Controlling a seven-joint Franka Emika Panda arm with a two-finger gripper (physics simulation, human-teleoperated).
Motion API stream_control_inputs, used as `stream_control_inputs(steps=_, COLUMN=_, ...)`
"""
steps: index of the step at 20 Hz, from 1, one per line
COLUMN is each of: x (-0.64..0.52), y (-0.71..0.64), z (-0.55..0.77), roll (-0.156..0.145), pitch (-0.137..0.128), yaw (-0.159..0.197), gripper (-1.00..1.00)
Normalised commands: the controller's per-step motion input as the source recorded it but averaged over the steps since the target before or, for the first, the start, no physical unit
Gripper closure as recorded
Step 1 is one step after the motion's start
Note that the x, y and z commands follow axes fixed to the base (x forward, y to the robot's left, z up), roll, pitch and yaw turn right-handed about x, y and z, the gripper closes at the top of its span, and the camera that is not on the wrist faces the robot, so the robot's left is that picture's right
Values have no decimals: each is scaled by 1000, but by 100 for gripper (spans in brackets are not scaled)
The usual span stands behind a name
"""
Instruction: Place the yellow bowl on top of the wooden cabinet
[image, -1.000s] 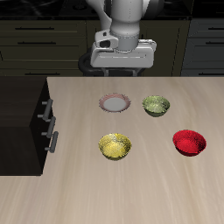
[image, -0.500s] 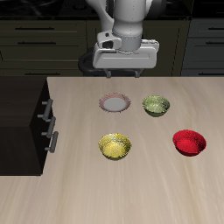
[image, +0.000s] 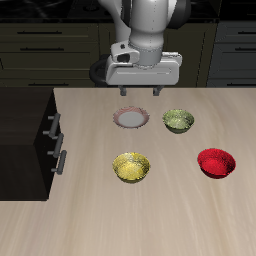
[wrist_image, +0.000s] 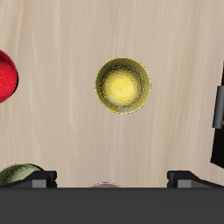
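We see the gripper (image: 141, 90) hanging high over the back of the worktop (image: 150, 220), its two fingers spread apart with nothing between them. The yellow bowl (image: 131, 167) sits upright on the worktop below the gripper and forward of it, toward the front edge; in the wrist view the same yellow bowl (wrist_image: 122, 85) lies well clear of the fingers (wrist_image: 35, 178), untouched. Almost directly beneath the gripper rests a small pale plate (image: 131, 118), and just beside that plate stands an olive-green bowl (image: 178, 121). A red bowl (image: 216, 162) sits farther out from the gripper, beyond the olive-green one and nearer the front. The wooden cabinet (image: 25, 140) stands at the worktop's side edge, well apart from the gripper, its three silver bar handles (image: 57, 143) facing the bowls. The yellow bowl is near the cabinet but not touching it.
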Motion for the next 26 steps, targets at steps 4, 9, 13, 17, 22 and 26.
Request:
stream_control_inputs(steps=4, x=42, y=54, z=-53, roll=-4, pitch=8, yaw=3, gripper=-100)
stream_control_inputs(steps=9, x=132, y=53, z=-70, roll=-13, pitch=7, yaw=25, gripper=-100)
stream_control_inputs(steps=13, x=149, y=-50, z=-35, roll=-20, pitch=5, yaw=-17, gripper=-100)
stream_control_inputs(steps=17, x=214, y=-65, z=-121, roll=-27, pitch=24, yaw=14, gripper=-100)
stream_control_inputs(steps=22, x=131, y=-56, z=-152, roll=-15, pitch=15, yaw=23, gripper=-100)
stream_control_inputs(steps=26, x=50, y=-67, z=-116, roll=-12, pitch=23, yaw=-18, gripper=-100)
